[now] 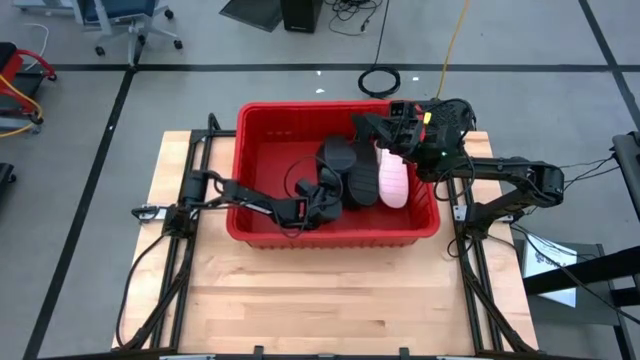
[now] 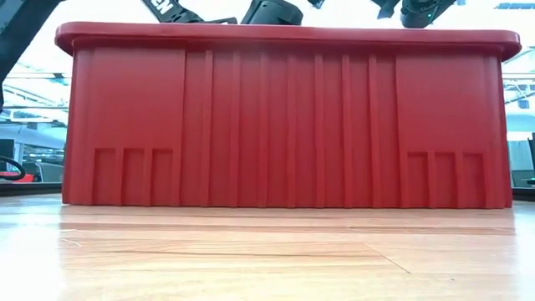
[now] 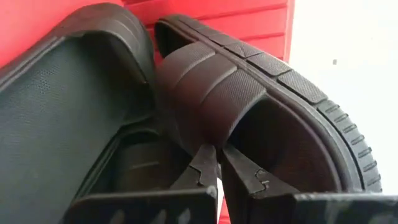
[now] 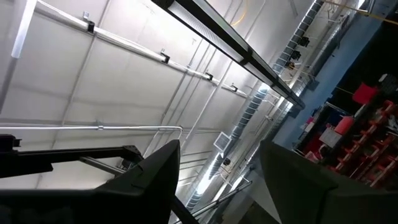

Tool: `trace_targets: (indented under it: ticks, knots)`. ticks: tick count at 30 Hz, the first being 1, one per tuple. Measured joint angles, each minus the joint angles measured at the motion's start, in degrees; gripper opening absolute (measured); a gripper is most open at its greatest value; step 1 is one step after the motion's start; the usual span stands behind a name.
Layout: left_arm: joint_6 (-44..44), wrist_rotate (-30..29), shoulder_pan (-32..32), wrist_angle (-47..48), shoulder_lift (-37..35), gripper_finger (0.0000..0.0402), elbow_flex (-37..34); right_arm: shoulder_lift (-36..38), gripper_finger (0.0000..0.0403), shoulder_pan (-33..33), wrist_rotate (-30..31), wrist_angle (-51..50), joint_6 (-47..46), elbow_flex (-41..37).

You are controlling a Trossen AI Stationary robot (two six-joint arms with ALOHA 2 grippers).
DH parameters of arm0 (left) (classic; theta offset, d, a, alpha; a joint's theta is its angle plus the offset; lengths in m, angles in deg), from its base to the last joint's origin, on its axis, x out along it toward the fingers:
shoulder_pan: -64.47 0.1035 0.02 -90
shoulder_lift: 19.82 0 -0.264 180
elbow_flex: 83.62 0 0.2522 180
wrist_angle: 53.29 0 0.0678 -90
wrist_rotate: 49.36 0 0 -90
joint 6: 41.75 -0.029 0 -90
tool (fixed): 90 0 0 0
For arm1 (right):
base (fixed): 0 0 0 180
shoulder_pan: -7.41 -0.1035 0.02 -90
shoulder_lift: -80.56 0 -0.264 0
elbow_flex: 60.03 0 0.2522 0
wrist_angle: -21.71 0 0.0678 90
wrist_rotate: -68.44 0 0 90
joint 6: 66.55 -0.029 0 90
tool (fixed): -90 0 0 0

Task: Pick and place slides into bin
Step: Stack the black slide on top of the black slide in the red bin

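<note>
The red bin [image 1: 250, 120] stands mid-table and fills the low view [image 2: 284, 125]. Inside lie two black slides [image 1: 358, 172] and a pale pink slide [image 1: 393, 182] by the right wall. My left gripper [image 1: 322, 203] reaches in from the left and is shut on one of the two black slides [image 3: 280, 118], which is turned on its side beside a second black slide [image 3: 56, 118]. My right gripper [image 1: 372, 126] hangs open above the bin's far right part, tipped upward. In the right wrist view it [image 4: 221, 180] has only the ceiling between its fingers. My left gripper pinches the near edge of the black slide's wide strap [image 3: 214, 140] between its two fingers [image 3: 249, 177]. The fingers come nearly level from the table's left. The slide is tipped on its side inside the bin; whether it rests on the bin's floor stays hidden.
The bin's thick rim [image 2: 284, 35] and high walls hem in my left gripper. Bare wooden table [image 1: 330, 300] lies in front of the bin. Black frame rails [image 1: 190, 160] run along both table sides. Cables trail on the floor beyond.
</note>
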Motion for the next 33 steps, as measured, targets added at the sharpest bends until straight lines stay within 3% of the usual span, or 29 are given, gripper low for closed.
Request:
trace_targets:
  ticks: [6, 18, 23, 33]
  knots:
    - [0.0, 3.9, -1.2, 1.3, 0.0, 0.0000, 0.0, 0.0, 0.0210, 0.0, 0.1, -0.1, 0.0, 0.0]
    - [-3.2, 5.0, -2.5, 5.0, -0.7, 0.0001, -0.1, 0.0, 0.0210, 0.0, 0.0, -0.1, 0.1, 0.0]
    - [-9.1, 6.8, -2.5, 12.7, -4.9, 0.0001, -0.1, 0.0, 0.0210, 0.0, -0.1, -0.1, 0.2, 0.0]
    - [-7.9, 10.2, -2.2, 20.2, -7.2, 0.0003, -0.1, 0.0, 0.0210, 0.0, 0.0, -0.3, 0.2, 0.0]
